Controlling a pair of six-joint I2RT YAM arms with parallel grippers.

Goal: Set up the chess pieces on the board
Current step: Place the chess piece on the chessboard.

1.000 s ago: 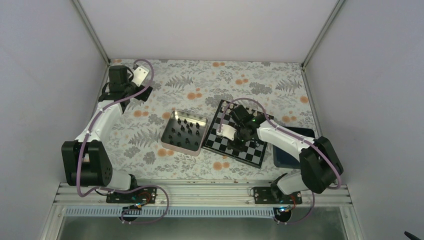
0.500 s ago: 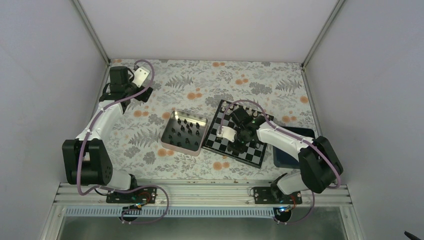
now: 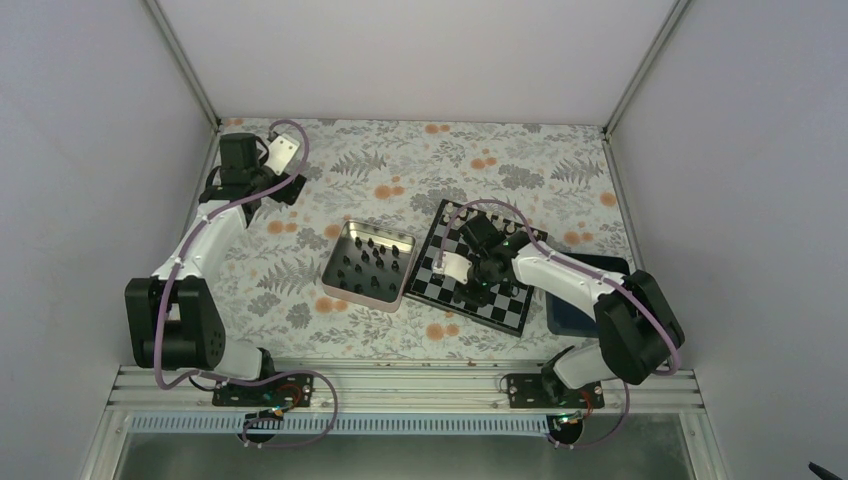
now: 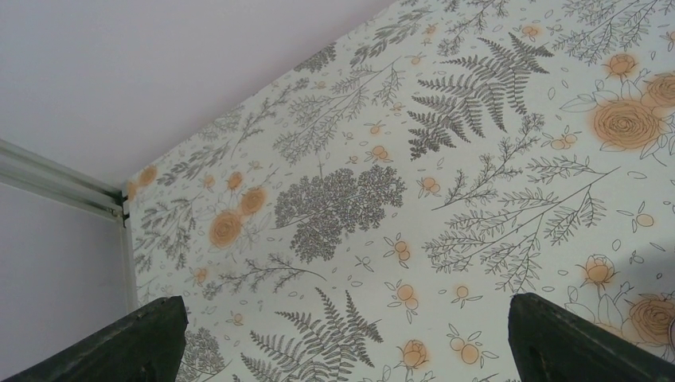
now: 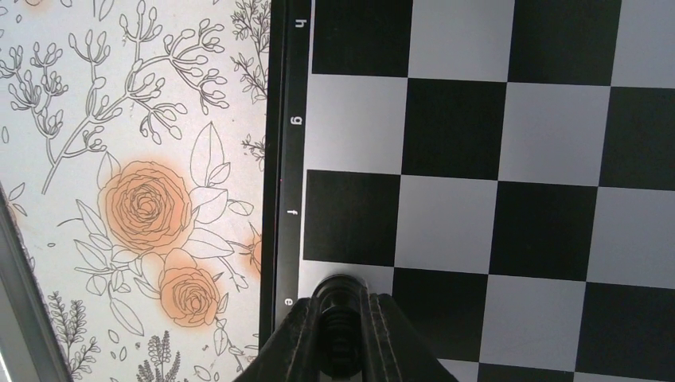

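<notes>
The black-and-silver checkered board (image 3: pixel 478 265) lies right of centre. My right gripper (image 3: pixel 478 281) hangs low over its near part. In the right wrist view my right gripper (image 5: pixel 341 334) is shut on a tiny black chess piece (image 5: pixel 339 318), held over the silver square at the board's (image 5: pixel 454 151) left rim by the letter e. Several more black chess pieces (image 3: pixel 368 262) stand in the silver tin. My left gripper (image 3: pixel 285 185) is open and empty at the far left of the table; its fingertips (image 4: pixel 119 342) frame bare floral cloth.
The silver tin (image 3: pixel 367 264) sits just left of the board. A dark blue tray (image 3: pixel 585 295) lies right of the board, partly under my right arm. White walls and metal posts close in the table at the back and sides.
My right gripper has shifted slightly left and toward the near rim of the board with the piece. The left arm has not moved.
</notes>
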